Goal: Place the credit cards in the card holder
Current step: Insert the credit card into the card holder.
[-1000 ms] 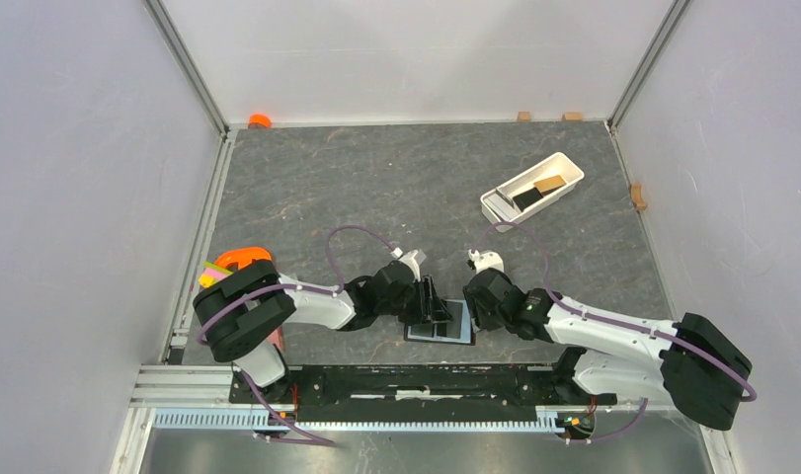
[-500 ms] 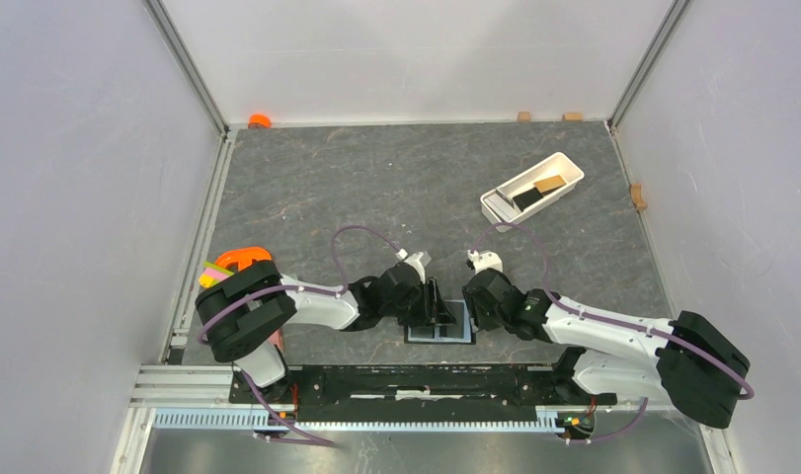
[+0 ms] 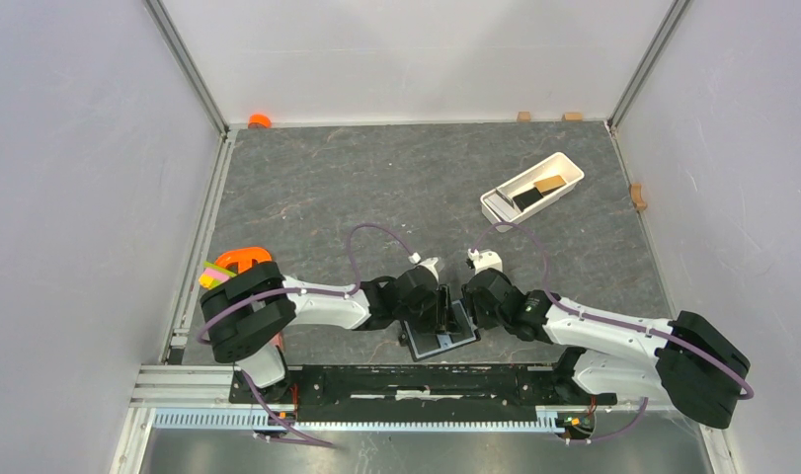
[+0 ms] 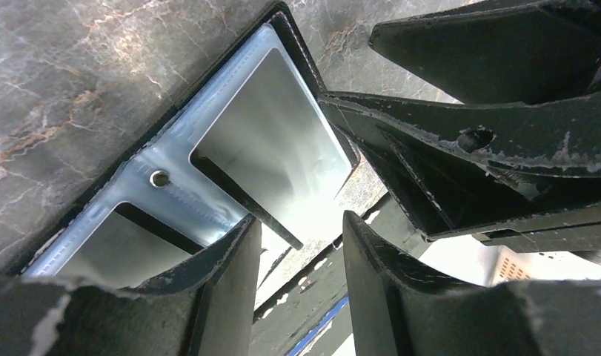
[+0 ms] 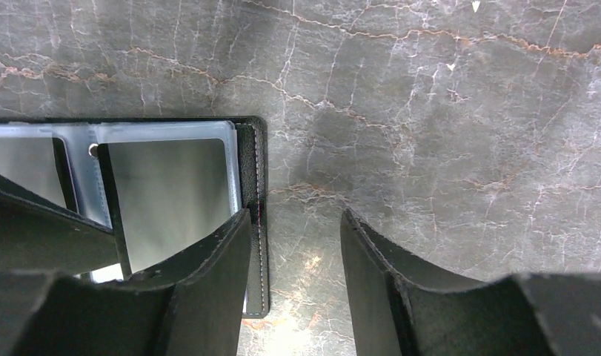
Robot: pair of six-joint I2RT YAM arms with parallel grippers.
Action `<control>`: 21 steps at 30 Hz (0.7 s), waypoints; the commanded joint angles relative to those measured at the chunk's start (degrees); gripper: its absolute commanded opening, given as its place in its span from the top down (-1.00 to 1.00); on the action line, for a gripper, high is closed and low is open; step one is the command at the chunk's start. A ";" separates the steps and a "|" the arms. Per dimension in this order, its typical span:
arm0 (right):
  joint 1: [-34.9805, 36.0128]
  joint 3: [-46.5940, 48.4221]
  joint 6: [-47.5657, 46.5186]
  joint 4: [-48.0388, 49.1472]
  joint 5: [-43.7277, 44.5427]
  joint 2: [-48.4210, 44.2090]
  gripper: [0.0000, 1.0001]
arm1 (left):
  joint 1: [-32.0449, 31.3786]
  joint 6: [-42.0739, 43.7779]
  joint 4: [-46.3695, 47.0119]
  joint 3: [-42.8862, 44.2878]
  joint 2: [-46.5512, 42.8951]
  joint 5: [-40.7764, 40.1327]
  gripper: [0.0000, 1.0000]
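The black card holder (image 3: 438,341) lies open and tilted on the table near the front edge, its clear plastic pockets up. It shows in the left wrist view (image 4: 260,133) and in the right wrist view (image 5: 171,193). My left gripper (image 3: 443,308) is open over the holder, empty (image 4: 301,237). My right gripper (image 3: 467,308) is open at the holder's right edge, one finger over it and one over bare table (image 5: 293,222). A black credit card (image 3: 526,198) and a tan one (image 3: 548,184) lie in the far tray. No light blue card shows.
The long white tray (image 3: 564,168) stands at the back right. An orange object (image 3: 240,257) sits by the left arm's base and a small orange piece (image 3: 260,120) in the far left corner. The black front rail (image 3: 426,380) runs just in front of the holder.
My left gripper has moved right, close to the right gripper. The card holder has slid a little toward the front edge and turned, so it now lies tilted.
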 commanded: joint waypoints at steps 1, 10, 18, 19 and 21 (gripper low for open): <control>-0.10 -1.92 1.26 -0.19 -2.24 0.58 -0.06 | -0.88 2.27 -1.55 3.14 1.06 -2.19 -0.03; -1.90 1.69 -2.22 -4.24 0.01 -2.34 -0.08 | -0.89 4.37 -8.31 0.46 -10.55 -7.15 -0.22; -4.31 2.55 -7.03 -1.24 -8.87 -9.11 -0.16 | -0.45 3.29 -23.22 -3.08 -21.52 -15.50 -0.36; -4.66 1.97 -7.17 -0.41 -10.78 -9.71 -0.13 | -0.26 2.61 -23.97 -4.03 -22.12 -15.66 -0.36; -5.55 0.33 -7.07 1.88 -14.50 -10.53 -0.09 | -0.09 1.34 -24.44 -5.82 -23.34 -16.06 -0.37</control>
